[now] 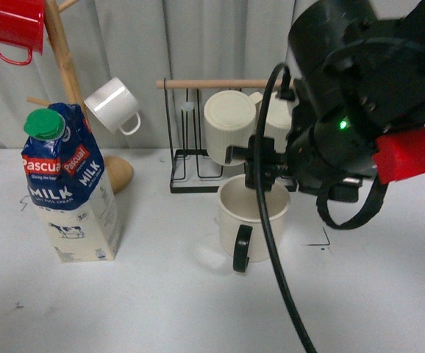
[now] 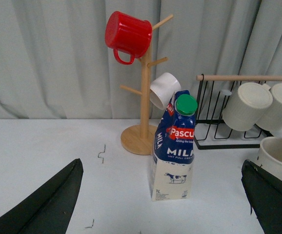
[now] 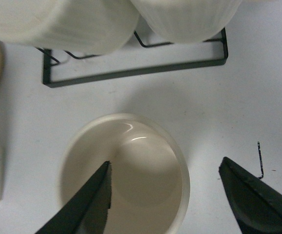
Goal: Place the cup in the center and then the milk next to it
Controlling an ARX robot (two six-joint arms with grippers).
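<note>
The cup [image 1: 233, 220], a wide cream mug with a black handle [image 1: 242, 248] turned toward me, stands upright on the white table near the middle, just in front of the wire rack. My right gripper [image 3: 165, 165] is open right above it. One finger [image 3: 90, 200] is over the cup's inside [image 3: 131, 170] and the other is outside its rim. The milk [image 1: 69, 184] stands upright at the left, well apart from the cup. My left gripper [image 2: 161, 165] is open and empty. It faces the milk [image 2: 174, 146] from a distance. The cup's edge also shows in the left wrist view [image 2: 277, 156].
A wooden mug tree [image 1: 65, 66] behind the milk holds a red mug [image 1: 10, 26] and a small white mug [image 1: 113, 104]. A black wire rack [image 1: 187, 165] behind the cup carries two ribbed cream mugs [image 1: 229, 121]. My right arm [image 1: 359, 95] and its cable block the right side.
</note>
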